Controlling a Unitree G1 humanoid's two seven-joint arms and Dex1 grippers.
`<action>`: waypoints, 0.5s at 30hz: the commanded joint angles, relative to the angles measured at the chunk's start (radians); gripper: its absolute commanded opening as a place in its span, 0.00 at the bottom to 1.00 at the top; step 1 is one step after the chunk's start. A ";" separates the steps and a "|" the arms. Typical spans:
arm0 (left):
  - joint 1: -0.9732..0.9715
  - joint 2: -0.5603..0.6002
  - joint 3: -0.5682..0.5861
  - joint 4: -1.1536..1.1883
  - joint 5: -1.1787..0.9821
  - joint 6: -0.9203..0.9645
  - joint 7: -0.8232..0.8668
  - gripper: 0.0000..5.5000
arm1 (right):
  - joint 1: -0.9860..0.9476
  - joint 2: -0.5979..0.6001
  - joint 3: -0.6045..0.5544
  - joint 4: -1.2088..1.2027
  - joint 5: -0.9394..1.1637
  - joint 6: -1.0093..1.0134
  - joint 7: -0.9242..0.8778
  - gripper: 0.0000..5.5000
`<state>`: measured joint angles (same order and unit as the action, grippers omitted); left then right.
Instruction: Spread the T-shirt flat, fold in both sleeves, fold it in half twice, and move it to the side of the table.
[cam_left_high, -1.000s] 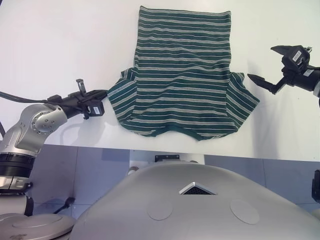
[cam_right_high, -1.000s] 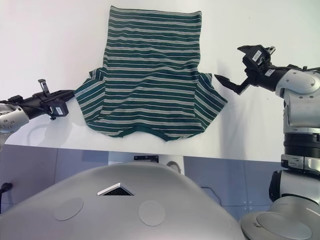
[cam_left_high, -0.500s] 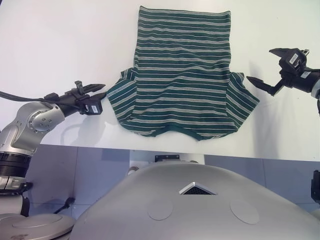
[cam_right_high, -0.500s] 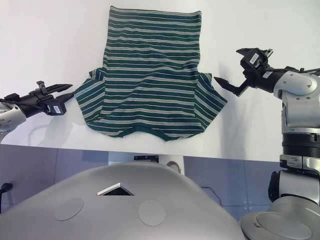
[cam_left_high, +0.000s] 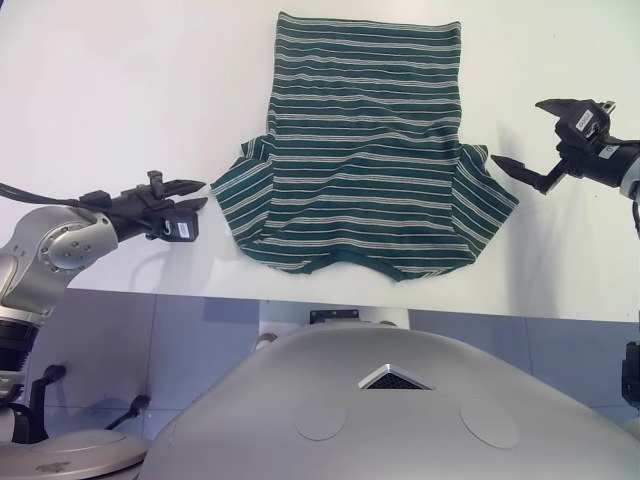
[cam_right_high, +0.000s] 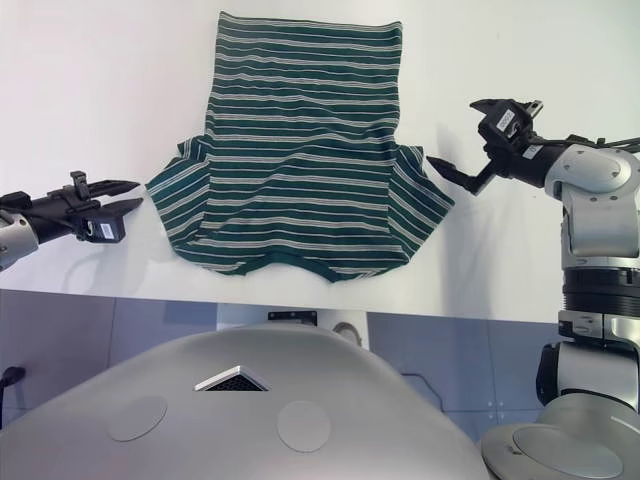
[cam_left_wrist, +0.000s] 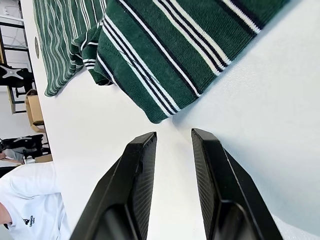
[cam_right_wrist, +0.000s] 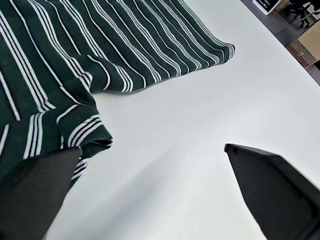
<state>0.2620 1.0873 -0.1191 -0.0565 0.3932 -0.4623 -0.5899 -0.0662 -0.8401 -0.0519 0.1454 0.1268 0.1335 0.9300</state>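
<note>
The dark green T-shirt (cam_left_high: 365, 150) with thin white stripes lies flat on the white table (cam_left_high: 100, 80), collar toward me and hem at the far side. Both short sleeves stick out sideways. My left gripper (cam_left_high: 190, 192) hovers low just left of the left sleeve (cam_left_wrist: 165, 55), a small gap apart from it, fingers (cam_left_wrist: 137, 190) a little open and holding nothing. My right gripper (cam_right_high: 452, 130) stands wide open just right of the right sleeve (cam_right_wrist: 45, 100), its lower fingertip close to the sleeve edge, nothing held.
The table's front edge (cam_left_high: 330, 298) runs just below the collar. Bare tabletop stretches to the left (cam_left_high: 120, 120) and to the right (cam_left_high: 560, 230) of the shirt.
My left gripper has drawn back to the left, away from the left sleeve's edge, and its fingers have opened a little. The right gripper has barely shifted. The shirt lies as before.
</note>
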 joint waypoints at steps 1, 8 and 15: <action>0.026 -0.052 -0.091 0.016 0.065 0.024 -0.045 0.23 | -0.001 0.009 0.007 0.001 -0.003 -0.004 0.002 0.98; 0.006 -0.069 -0.111 0.036 0.077 0.013 -0.040 0.20 | -0.010 0.010 0.012 0.010 -0.006 -0.009 0.006 0.98; -0.019 -0.068 -0.131 0.060 0.069 -0.017 -0.047 0.01 | -0.013 0.013 0.018 0.015 -0.007 -0.016 0.007 0.98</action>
<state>0.2082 1.0301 -0.1828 -0.0326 0.4063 -0.4878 -0.5809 -0.0667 -0.8313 -0.0369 0.1532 0.1216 0.1230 0.9312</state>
